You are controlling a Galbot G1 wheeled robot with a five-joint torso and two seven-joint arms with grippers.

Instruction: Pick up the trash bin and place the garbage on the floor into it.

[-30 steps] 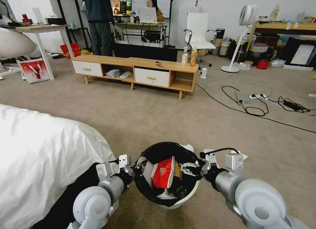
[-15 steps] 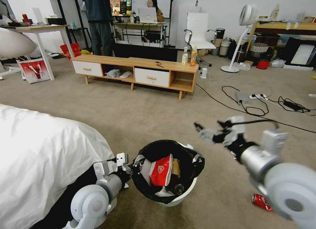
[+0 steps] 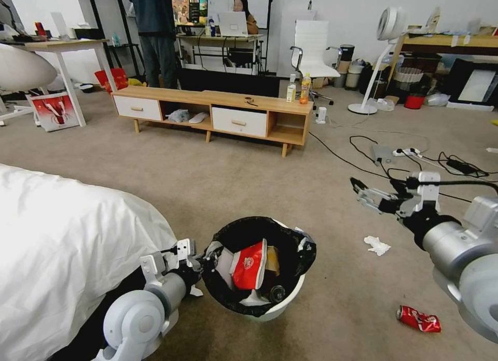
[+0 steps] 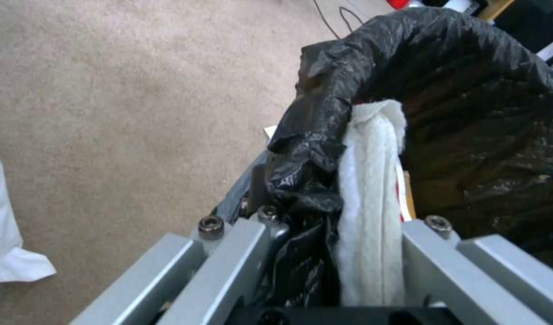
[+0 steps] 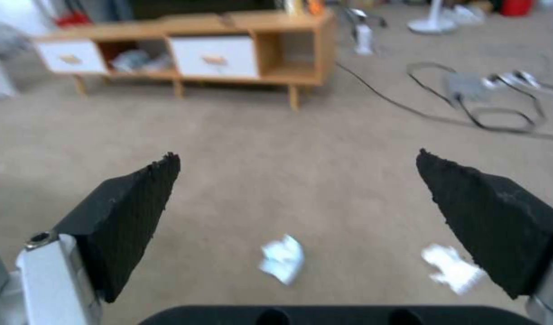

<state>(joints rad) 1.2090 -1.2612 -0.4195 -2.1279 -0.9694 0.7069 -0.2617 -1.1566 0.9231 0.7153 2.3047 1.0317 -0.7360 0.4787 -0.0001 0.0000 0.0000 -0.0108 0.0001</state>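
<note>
The trash bin (image 3: 282, 301), white with a black bag over its rim, hangs tilted beside the bed. My left gripper (image 3: 199, 261) is shut on its near-left rim. The left wrist view shows the left gripper (image 4: 336, 243) pinching black bag (image 4: 312, 135) and a white tissue (image 4: 373, 180) together. A red-white wrapper (image 3: 246, 272) sits among the garbage inside the bin. My right gripper (image 3: 364, 194) is open in the air to the right of the bin, above the floor (image 3: 233, 190). Below it lie a crumpled tissue (image 3: 377, 245) and a crushed red can (image 3: 418, 319). Between the open right gripper's (image 5: 300, 189) pads, two tissues (image 5: 282, 258) (image 5: 454, 269) lie on the carpet.
A bed with a white cover (image 3: 62, 236) fills the left side. A low wooden cabinet (image 3: 212, 112) stands ahead, with two upright bottles (image 3: 298, 88) on it. Black cables (image 3: 394, 169) and a power strip (image 3: 407, 152) cross the carpet at the right.
My right gripper has left the bin's rim, lifted and swung out to the right, open. The bin has shifted slightly left in my left gripper. The tissue and can have come into sight.
</note>
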